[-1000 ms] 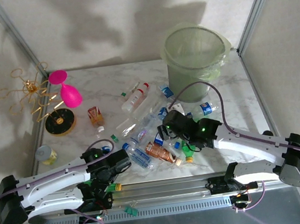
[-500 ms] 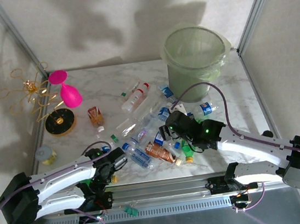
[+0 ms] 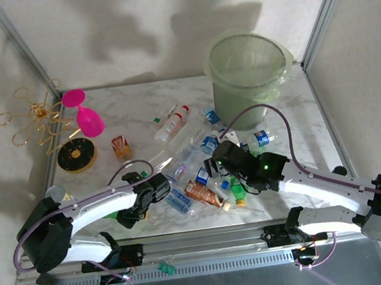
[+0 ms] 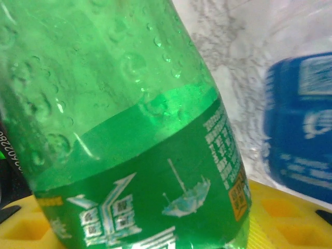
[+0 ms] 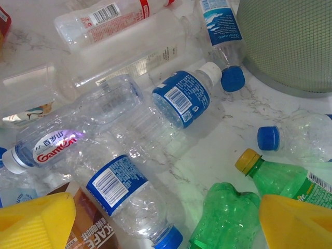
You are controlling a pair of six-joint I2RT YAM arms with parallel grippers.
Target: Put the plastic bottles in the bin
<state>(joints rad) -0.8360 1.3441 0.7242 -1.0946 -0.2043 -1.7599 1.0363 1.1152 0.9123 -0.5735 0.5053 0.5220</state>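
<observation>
- Gripping the green soda bottle (image 4: 129, 104) low on its labelled body, the left gripper (image 4: 148, 228) has its yellow pads (image 4: 280, 212) pressed to either side. In the overhead view that bottle sits at lower left, near the table's front edge.
- Handling, as a judgement: it is thin-walled and beaded with droplets, so probably light, springy and slick. A hard squeeze would dent it and could shoot it out of the grip. The label band or the stiffer neck looks the safest hold.
- The right gripper (image 5: 166, 223) hangs with its fingers wide apart over the bottle pile (image 3: 193, 163) at frame centre. The pile holds clear blue-labelled bottles (image 5: 181, 98), a crushed green bottle (image 5: 228, 218) and a yellow-capped green bottle (image 5: 290, 181). They are crumpled and overlapping, and likely to roll when nudged.
- The bin (image 3: 241, 100) stands at upper right. It is tall-walled with a loose liner over its rim, so a carried bottle must rise above that rim.
- For open room, bare marble (image 3: 136, 100) lies at upper centre. The pink goblet (image 3: 88, 119) and gold wire stand (image 3: 37, 124) at upper left are well apart from any path to the bin. The left arm's way there crosses the pile and the right arm (image 3: 322, 181).
</observation>
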